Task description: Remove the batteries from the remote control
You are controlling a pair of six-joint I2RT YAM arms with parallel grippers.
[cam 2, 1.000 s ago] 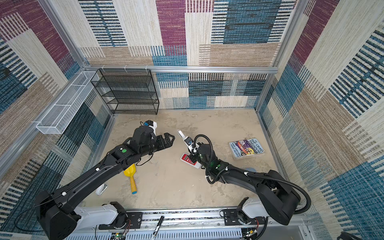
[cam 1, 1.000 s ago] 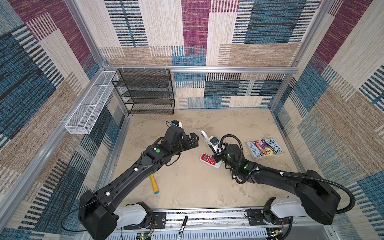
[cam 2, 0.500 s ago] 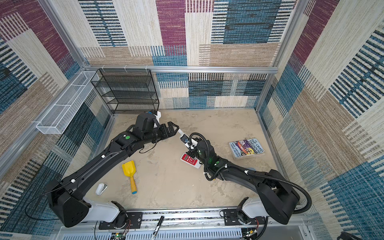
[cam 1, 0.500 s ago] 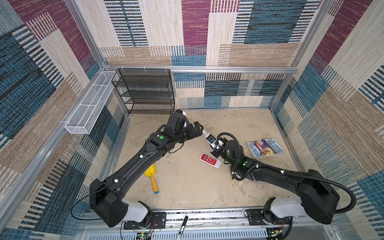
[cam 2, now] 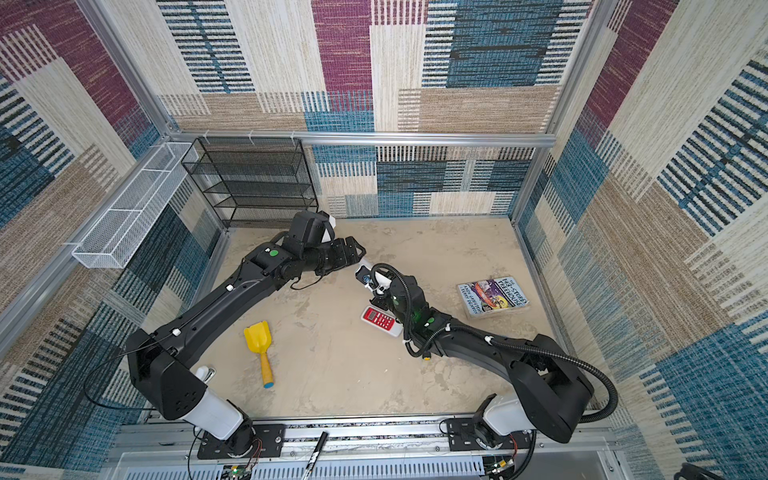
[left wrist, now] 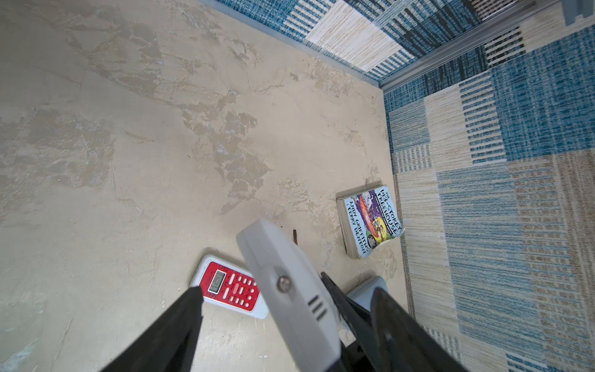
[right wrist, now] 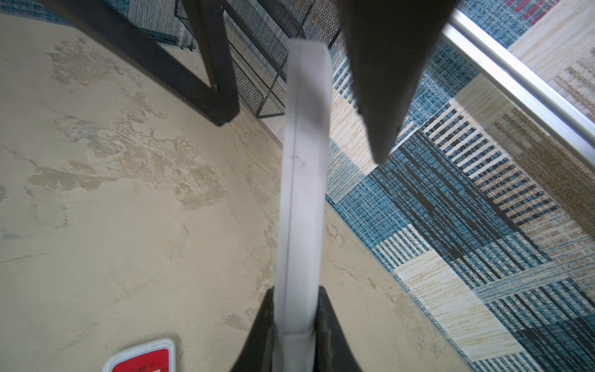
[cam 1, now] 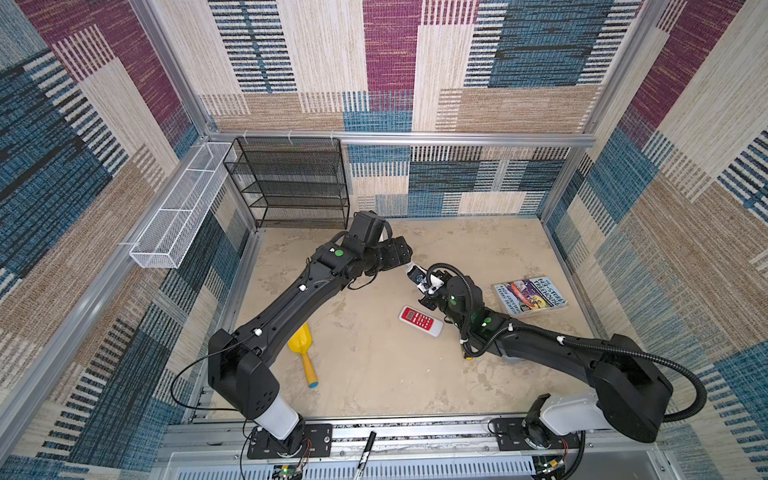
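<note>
R claw (right wrist: 294,325) is clamping white remote (right wrist: 304,193) edgewise, lower centre of frame; L claw (left wrist: 288,291) is gaping wide, straddling its far end.

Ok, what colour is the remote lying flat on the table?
The remote has a red face and white body, clearest in the left wrist view.

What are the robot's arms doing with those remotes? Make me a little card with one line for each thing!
right pincer: shut on the white remote, holding it up off the table
left pincer: open, a finger on either side of the white remote, not gripping
red remote: flat on the table, buttons up, untouched
batteries: none visible in any view
book: flat near the right-hand wall
yellow shovel: lying by the left arm
</note>
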